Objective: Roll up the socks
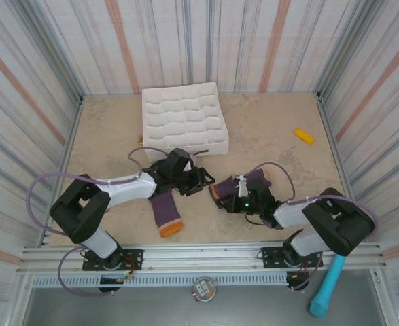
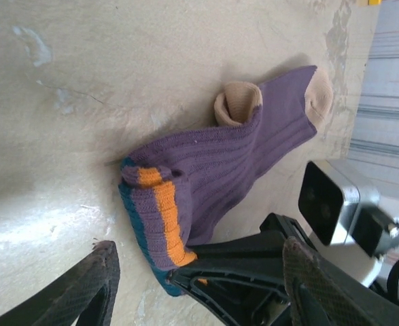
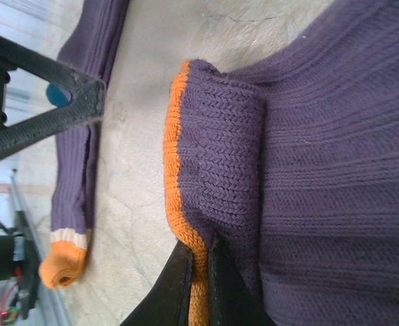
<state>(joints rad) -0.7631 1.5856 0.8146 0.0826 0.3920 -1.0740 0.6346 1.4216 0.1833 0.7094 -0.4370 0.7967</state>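
One purple sock, the flat sock (image 1: 164,210), lies stretched out at about 7 o'clock from the middle of the tabletop (image 1: 267,122). Its orange toe points to 6 o'clock, and its upper end reaches just beneath the left arm's forearm. In the right wrist view it (image 3: 83,163) runs along the left edge, with a pale band above the orange toe.

The folded sock (image 1: 248,183) sits at about 4 o'clock from the middle. Its cuff is turned over toward 9 o'clock. The left wrist view shows that sock (image 2: 219,163) with an orange band and teal edge at the turned-over cuff, and tan patches at the far end.

The right end effector (image 1: 222,195) is clamped on that cuff. In its own camera, its fingers (image 3: 185,285) are pressed together on the orange edge of the doubled knit.

The left end effector (image 1: 199,178) hangs just to the 10 o'clock side of the cuff. Its fingers (image 2: 94,285) stand apart with nothing gripped, and the cuff and the right end effector (image 2: 199,277) are seen between them.

A white compartmented tray (image 1: 184,119) rests at 12 o'clock. A small yellow object (image 1: 304,136) lies at 2 o'clock, well apart from both socks.
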